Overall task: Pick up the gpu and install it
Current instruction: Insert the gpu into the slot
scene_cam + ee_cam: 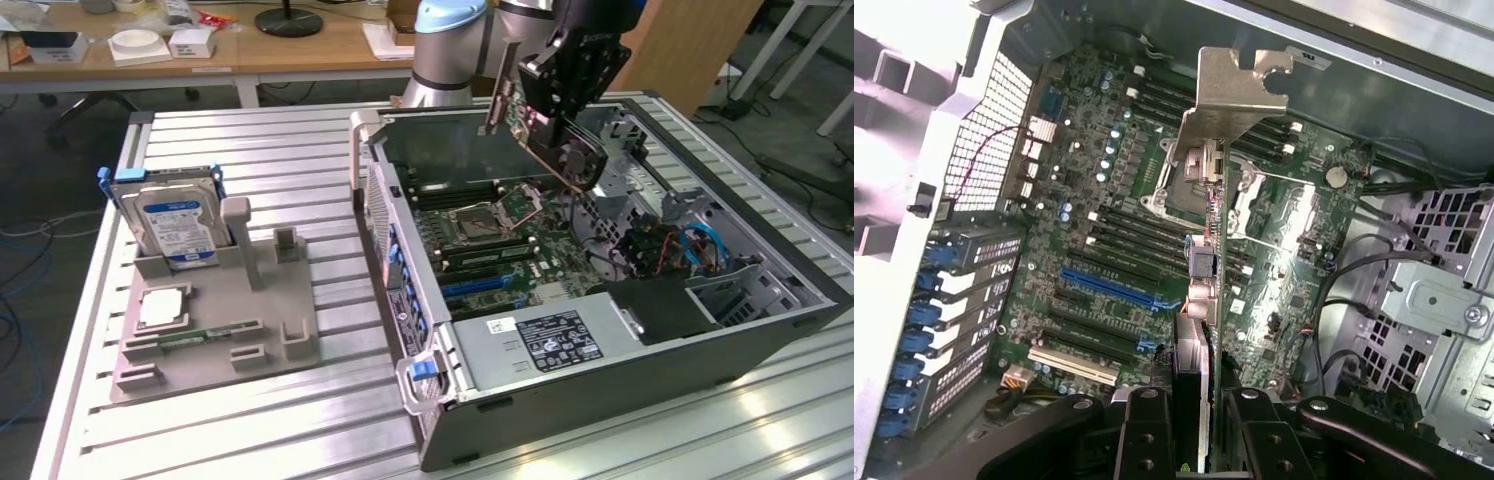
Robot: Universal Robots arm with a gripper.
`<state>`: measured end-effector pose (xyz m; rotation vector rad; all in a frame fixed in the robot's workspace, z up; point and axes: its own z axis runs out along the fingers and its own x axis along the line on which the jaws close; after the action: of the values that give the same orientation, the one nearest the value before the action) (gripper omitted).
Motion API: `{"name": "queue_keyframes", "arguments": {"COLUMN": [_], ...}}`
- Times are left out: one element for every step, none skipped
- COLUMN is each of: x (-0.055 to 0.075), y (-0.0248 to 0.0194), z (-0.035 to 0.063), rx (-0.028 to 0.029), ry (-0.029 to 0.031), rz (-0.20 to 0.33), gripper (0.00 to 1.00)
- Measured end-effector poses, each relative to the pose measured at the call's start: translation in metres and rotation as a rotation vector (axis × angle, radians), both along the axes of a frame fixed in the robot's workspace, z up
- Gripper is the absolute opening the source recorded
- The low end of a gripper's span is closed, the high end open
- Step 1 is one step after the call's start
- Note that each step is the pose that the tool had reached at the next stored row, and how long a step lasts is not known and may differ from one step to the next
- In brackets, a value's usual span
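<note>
Exterior view: the gripper, clamped on the gpu, holds it over the motherboard of the open computer case. This looks like the carrying step, with the card not yet seated; seating calls for alignment with the blue slot.

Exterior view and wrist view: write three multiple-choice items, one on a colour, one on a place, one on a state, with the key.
1. The hard drive has a label that is: A red; B blue and white; C green.
2. The gpu is: A lying beside the hard drive; B seated in a slot; C in the pincer, above the case.
3. The case is: A open, motherboard showing; B closed by a panel; C turned face down.
Key: B, its label shows blue and white; C, the pincer grips it over the case; A, the motherboard lies bare.
</note>
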<state>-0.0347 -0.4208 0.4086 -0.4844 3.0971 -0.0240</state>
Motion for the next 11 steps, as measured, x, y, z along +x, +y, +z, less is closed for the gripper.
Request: {"name": "queue_keyframes", "arguments": {"x": [0.0, 0.0, 0.0, 0.0, 0.0, 0.0, 0.0, 0.0, 0.0, 0.0, 0.0], "y": [0.0, 0.0, -0.0001, -0.0001, -0.0001, -0.0001, -0.0001, -0.0002, -0.0002, -0.0002, -0.0002], "z": [0.0, 0.0, 0.0, 0.0, 0.0, 0.0, 0.0, 0.0, 0.0, 0.0, 0.0], "rx": [0.0, 0.0, 0.0, 0.0, 0.0, 0.0, 0.0, 0.0, 0.0, 0.0, 0.0], "ry": [0.0, 0.0, 0.0, 0.0, 0.0, 0.0, 0.0, 0.0, 0.0, 0.0, 0.0], "rz": [0.004, 0.007, 0.011, 0.014, 0.018, 0.021, 0.024, 0.028, 0.031, 0.035, 0.038], "gripper": [0.27, 0.27, 0.27, 0.27, 0.27, 0.27, 0.27, 0.27, 0.27, 0.27, 0.27]}}
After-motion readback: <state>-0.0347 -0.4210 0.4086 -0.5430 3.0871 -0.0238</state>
